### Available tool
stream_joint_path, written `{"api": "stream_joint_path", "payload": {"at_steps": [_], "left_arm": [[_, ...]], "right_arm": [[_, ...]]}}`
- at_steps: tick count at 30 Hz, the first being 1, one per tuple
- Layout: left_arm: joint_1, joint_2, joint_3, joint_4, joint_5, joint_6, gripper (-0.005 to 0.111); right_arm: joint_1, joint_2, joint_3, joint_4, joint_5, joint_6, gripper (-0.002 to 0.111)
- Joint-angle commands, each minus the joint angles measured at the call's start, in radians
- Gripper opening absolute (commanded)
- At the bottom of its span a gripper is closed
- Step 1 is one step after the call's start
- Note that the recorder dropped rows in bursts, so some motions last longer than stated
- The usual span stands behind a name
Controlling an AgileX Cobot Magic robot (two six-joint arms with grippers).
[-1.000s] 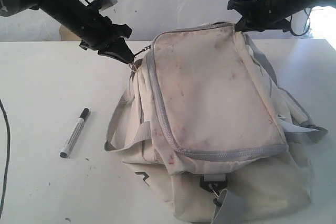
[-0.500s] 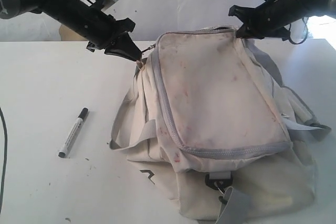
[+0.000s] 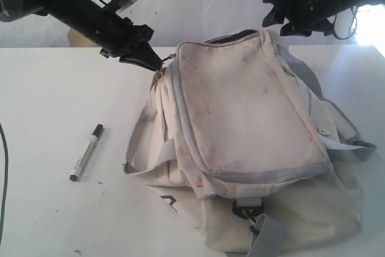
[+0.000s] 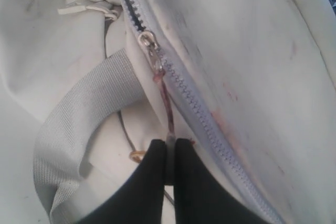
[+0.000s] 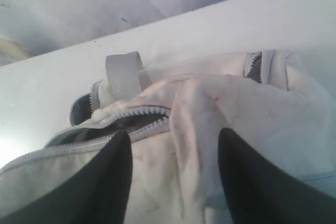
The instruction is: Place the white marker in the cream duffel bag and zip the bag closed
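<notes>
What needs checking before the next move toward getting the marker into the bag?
1. Left pincer clamped on the pull cord: ok.
2. Right pincer open and holding nothing: ok.
3. Marker lying free on the table, apart from the bag: ok.
4. Zip gap wide enough for the marker: cannot tell; only a narrow slit shows at the far edge.
5. Marker inside the bag: not ok.
</notes>
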Motion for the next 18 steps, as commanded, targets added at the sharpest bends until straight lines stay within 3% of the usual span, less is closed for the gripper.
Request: {"api": "stream_joint_path", "payload": {"at_steps": [1,10,18], "left_arm": [[0.005,-0.012,0.005,-0.007,0.008,0.018,0.000],[0.005,-0.012,0.005,-0.014,0.008,0.033,0.000],[0.005,-0.012,0.005,-0.018,0.008,0.033,0.000]], "right_arm": [[0.060,-0.027,-0.004,0.014,0.021,-0.027,0.044],[0.212,-0.027,-0.004,0.100,-0.022,-0.056,0.044],[0.243,-0.027,-0.004,0.096,-0.003,-0.052,0.044]]}}
